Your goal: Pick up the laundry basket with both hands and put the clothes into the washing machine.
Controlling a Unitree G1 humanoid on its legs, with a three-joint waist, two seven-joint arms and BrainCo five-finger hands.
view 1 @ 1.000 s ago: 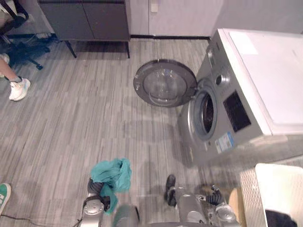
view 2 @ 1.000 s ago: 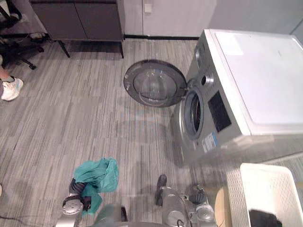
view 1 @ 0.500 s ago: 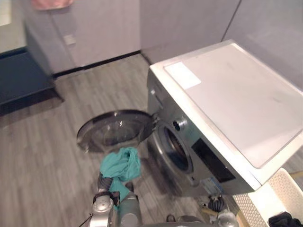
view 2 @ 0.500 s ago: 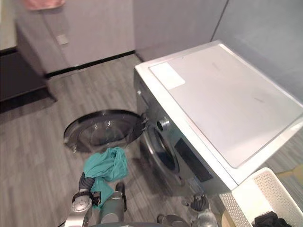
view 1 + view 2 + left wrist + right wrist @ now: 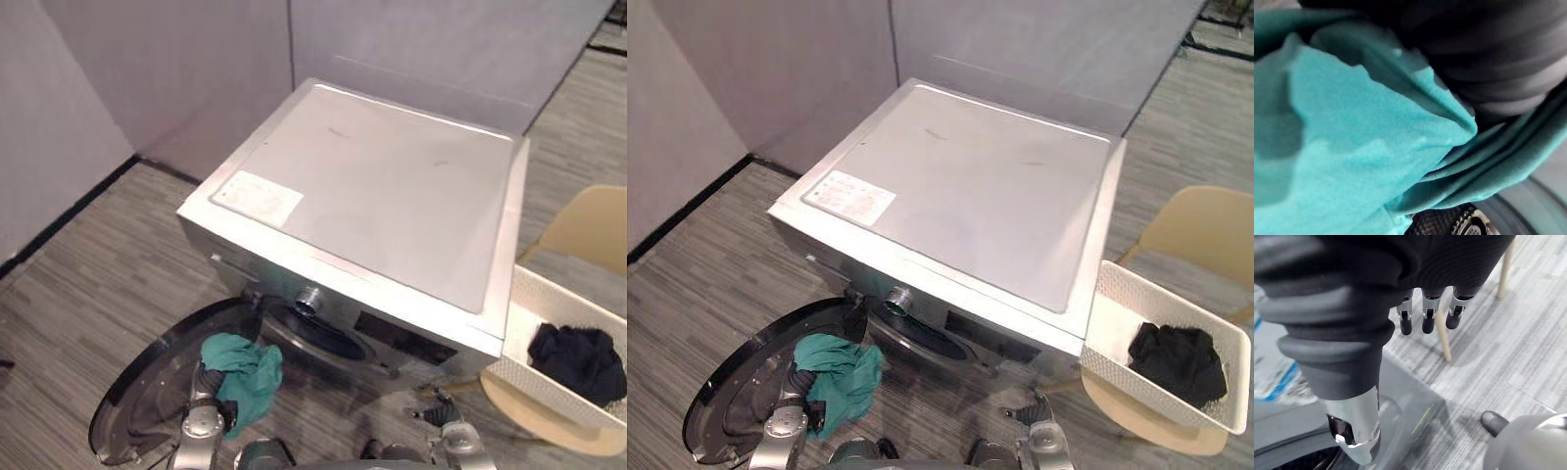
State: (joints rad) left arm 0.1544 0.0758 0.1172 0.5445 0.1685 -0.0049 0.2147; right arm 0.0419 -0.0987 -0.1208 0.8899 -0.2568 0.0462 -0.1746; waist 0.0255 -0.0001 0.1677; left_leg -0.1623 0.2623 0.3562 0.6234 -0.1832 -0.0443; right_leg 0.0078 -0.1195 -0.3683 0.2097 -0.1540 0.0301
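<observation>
A teal garment (image 5: 243, 376) is bunched over my left hand (image 5: 210, 384) and is carried by it. It hangs just in front of the drum opening (image 5: 921, 338) of the silver washing machine (image 5: 960, 211), above the open round door (image 5: 147, 397). In the left wrist view the teal garment (image 5: 1352, 142) wraps the hand below the dark cover. The white laundry basket (image 5: 1117, 367) stands on a beige chair to the washer's right with dark clothes (image 5: 1178, 358) in it. My right hand (image 5: 1423, 318) hangs low by the washer's front, fingers straight and holding nothing.
The beige chair (image 5: 588, 230) under the basket has thin wooden legs (image 5: 1444, 340) close to my right hand. Grey partition walls (image 5: 176, 69) stand behind the washer. Wood-look floor (image 5: 696, 264) stretches to the left.
The camera has swung round, so the washer now lies straight ahead with its top facing me. The teal garment stays on my left hand and now sits nearer the drum opening.
</observation>
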